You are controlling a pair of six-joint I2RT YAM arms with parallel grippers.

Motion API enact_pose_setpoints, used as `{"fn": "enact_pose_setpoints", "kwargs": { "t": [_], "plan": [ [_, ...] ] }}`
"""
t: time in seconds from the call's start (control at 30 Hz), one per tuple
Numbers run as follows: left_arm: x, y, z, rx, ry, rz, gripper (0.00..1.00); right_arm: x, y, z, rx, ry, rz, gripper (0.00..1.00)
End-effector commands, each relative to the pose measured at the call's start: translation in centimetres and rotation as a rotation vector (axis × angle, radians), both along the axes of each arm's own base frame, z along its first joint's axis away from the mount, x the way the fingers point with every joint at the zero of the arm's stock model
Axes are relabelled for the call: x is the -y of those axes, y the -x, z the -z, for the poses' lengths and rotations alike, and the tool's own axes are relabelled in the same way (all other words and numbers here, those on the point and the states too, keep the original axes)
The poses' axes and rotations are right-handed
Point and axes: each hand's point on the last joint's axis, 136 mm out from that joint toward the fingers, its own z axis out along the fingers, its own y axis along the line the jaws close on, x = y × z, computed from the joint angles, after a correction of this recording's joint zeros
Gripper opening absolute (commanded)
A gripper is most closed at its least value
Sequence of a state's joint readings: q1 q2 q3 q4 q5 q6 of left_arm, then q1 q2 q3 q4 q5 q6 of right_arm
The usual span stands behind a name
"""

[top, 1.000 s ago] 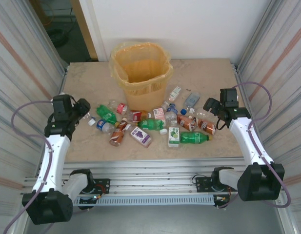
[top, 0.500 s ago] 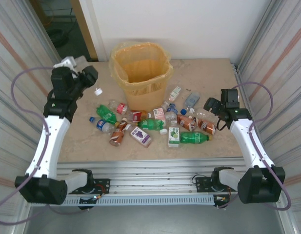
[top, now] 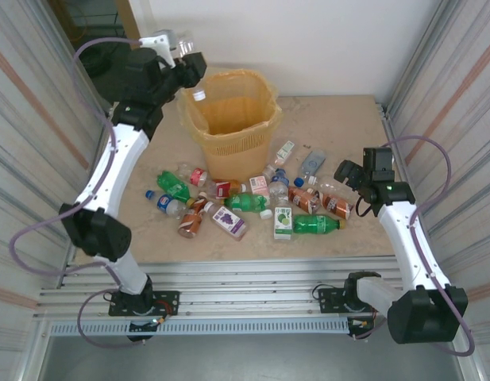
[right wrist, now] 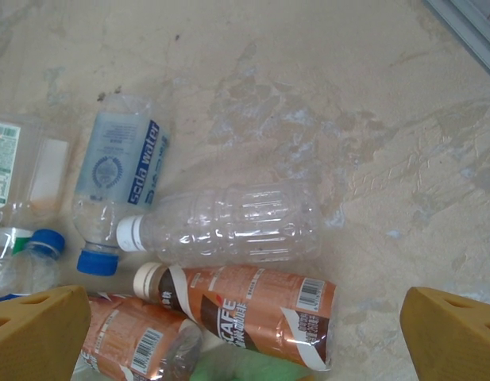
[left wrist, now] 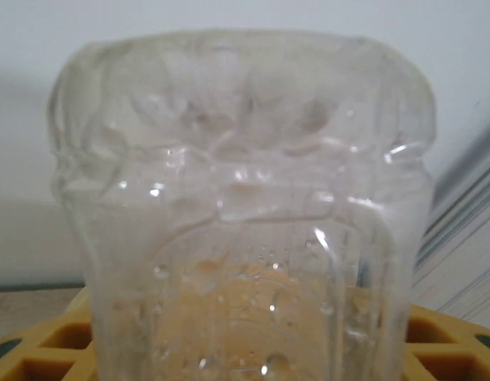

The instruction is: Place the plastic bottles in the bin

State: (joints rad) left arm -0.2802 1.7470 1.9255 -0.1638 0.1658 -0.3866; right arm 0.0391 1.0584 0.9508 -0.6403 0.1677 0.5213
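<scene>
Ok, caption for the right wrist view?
Open right end effector hovers over a clear white-capped plastic bottle and a brown-labelled plastic bottle.

Clearance: bin mouth open, middle of the bench crowded.
The bin [top: 229, 111] stands back-centre, its mouth unobstructed except at the left rim, where the left tool [top: 190, 70] holds a clear bottle [left wrist: 245, 222]. Loose plastic bottles [top: 245, 202] litter the strip before it, touching or just apart. Bare bench [top: 352, 123] lies back-right and along the near edge. Corrugated side panels [top: 459, 87] close both flanks.
</scene>
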Motion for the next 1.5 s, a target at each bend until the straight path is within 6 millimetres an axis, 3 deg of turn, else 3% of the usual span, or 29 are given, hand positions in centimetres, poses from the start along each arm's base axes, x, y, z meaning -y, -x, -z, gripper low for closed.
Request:
{"fn": "enact_pose_setpoints", "kwargs": {
  "t": [0.0,0.17,0.4,0.6,0.63,0.83,1.13,1.33,1.47],
  "plan": [
    [3.2,-0.1,-1.8,0.089,-0.086,0.112,0.43,0.3,0.7,-0.3,0.004,0.001,0.033,0.98],
    [6.6,-1.5,0.9,0.053,-0.212,0.213,0.44,0.3,0.8,-0.2,0.0,-0.001,0.032,0.98],
    [8.6,-2.5,5.5,-0.005,-0.364,0.296,0.46,0.1,0.7,-0.2,-0.002,-0.003,0.028,0.98],
    [8.5,-2.5,8.1,-0.019,-0.54,0.282,0.47,0.1,0.7,-0.2,-0.005,0.002,0.026,0.98],
    [8.7,-3.2,10.1,-0.048,-0.58,0.282,0.47,0.1,0.6,-0.1,-0.007,0.002,0.025,0.98],
    [8.3,-3.7,13.4,-0.095,-0.714,0.264,0.49,-0.1,0.4,-0.1,-0.007,0.0,0.021,0.98],
    [7.8,-4.2,16.6,-0.153,-0.802,0.26,0.55,0.0,0.3,-0.2,-0.009,0.006,0.021,0.98],
    [7.5,-4.4,18.1,-0.187,-0.835,0.257,0.69,0.0,0.3,0.2,-0.019,0.009,0.022,0.98],
    [7.5,-4.3,17.7,-0.181,-0.838,0.252,0.79,0.1,0.3,0.2,-0.017,0.01,0.024,0.98]
  ]
}}
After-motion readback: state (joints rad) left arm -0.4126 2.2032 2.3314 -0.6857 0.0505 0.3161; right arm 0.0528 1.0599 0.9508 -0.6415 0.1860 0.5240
